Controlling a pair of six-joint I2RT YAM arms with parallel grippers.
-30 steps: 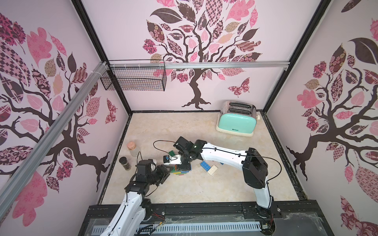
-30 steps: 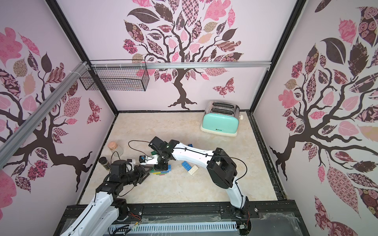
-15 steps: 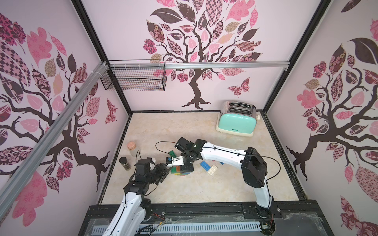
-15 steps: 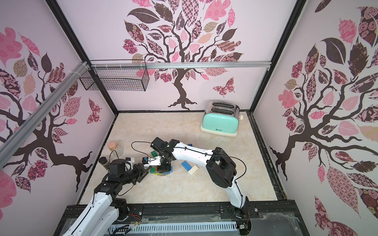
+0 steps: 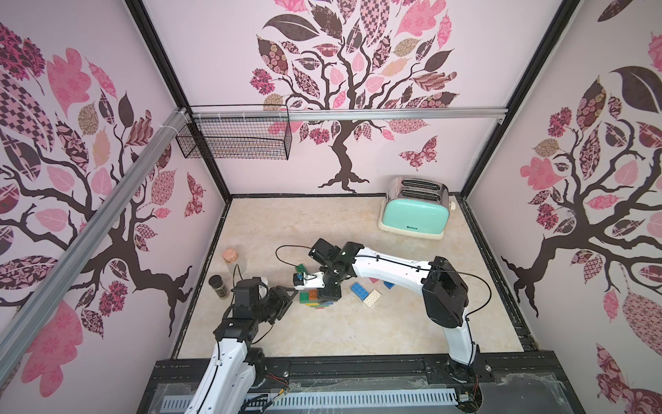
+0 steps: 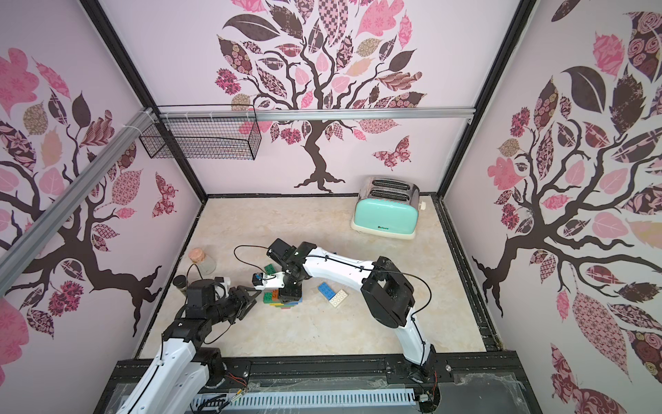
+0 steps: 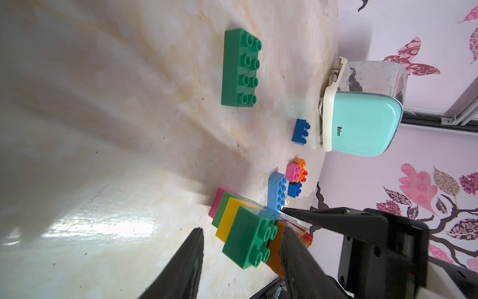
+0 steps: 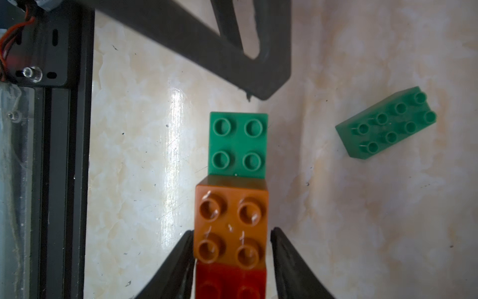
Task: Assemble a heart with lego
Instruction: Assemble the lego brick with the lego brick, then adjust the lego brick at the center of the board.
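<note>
Wire basket [image 5: 236, 138] hangs on the back rail. A pink-lidded jar [image 5: 231, 258] stands by the left wall, can't tell what's in either. Lego stack [image 5: 315, 299] sits mid-table, with the right claw [image 8: 232, 243] down over it, jaws parted either side of the orange brick [image 8: 231, 207]. Left claw [image 7: 241, 230] gapes open just beside the green end brick [image 7: 249, 238].

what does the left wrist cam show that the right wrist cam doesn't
Only the left wrist view: the toaster, a loose blue brick, a pink brick and the build's yellow layer seen side-on. Only the right wrist view: the black frame rail. Both: the green square brick, the brown brick beside it, and the long green brick lying apart.
</note>
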